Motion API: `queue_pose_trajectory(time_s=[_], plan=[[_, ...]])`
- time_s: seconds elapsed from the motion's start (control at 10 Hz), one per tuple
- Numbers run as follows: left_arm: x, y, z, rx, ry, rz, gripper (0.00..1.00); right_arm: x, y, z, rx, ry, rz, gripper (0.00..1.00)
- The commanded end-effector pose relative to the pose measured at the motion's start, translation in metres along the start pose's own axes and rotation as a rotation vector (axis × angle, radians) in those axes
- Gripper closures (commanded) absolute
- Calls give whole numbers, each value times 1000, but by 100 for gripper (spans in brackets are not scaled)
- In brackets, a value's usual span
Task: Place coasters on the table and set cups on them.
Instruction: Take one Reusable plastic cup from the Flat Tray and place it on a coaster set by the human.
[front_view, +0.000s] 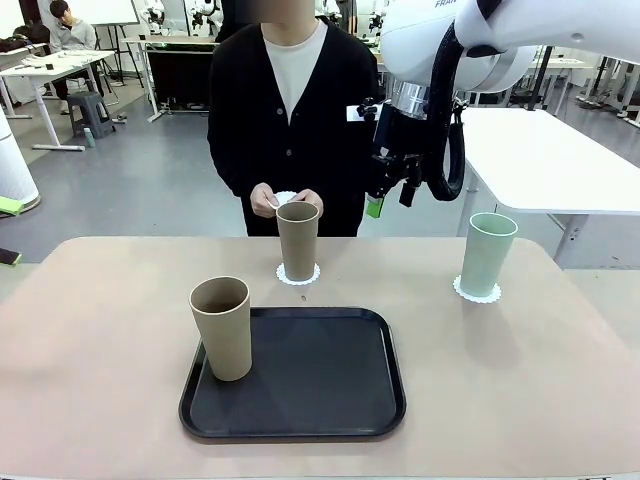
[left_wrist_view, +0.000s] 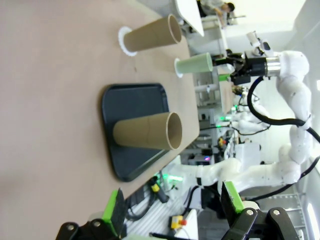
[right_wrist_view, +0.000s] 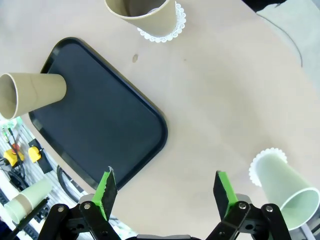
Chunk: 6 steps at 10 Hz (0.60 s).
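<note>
Now the brown cup (front_view: 221, 327) stands upright at the tray's (front_view: 330, 400) nine o'clock edge, nearer our left gripper (left_wrist_view: 172, 204), spread and empty; our right gripper (front_view: 390, 202), likewise spread, hangs toward one o'clock.

Grey floor (front_view: 150, 180), white table (front_view: 540, 160) at right, another far left with a grey stool (front_view: 92, 110).

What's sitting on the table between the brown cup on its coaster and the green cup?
Nothing: bare table between the brown cup and green cup, seen in front and right wrist views.
</note>
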<state>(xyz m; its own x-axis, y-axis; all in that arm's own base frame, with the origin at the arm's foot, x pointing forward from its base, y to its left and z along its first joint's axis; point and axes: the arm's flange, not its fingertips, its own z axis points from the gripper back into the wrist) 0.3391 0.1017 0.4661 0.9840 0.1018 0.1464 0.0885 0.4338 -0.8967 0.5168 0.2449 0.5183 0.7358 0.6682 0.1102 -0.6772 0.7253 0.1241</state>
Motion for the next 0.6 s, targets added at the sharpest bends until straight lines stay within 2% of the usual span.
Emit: queue_pose_trajectory(time_s=[0.0,0.2,0.3,0.5], plan=[[-1,-1,1,-12,-4,-7,0,0,0,0,0,0,0,0],[-1,-1,1,-12,-4,-7,0,-57,-2,8,-37,156,-258,0],[-1,-1,1,-12,-4,-7,0,-87,-5,15,18,109,-303,0],[-1,-1,1,-12,-4,-7,0,-123,-44,22,234,-31,-361,0]])
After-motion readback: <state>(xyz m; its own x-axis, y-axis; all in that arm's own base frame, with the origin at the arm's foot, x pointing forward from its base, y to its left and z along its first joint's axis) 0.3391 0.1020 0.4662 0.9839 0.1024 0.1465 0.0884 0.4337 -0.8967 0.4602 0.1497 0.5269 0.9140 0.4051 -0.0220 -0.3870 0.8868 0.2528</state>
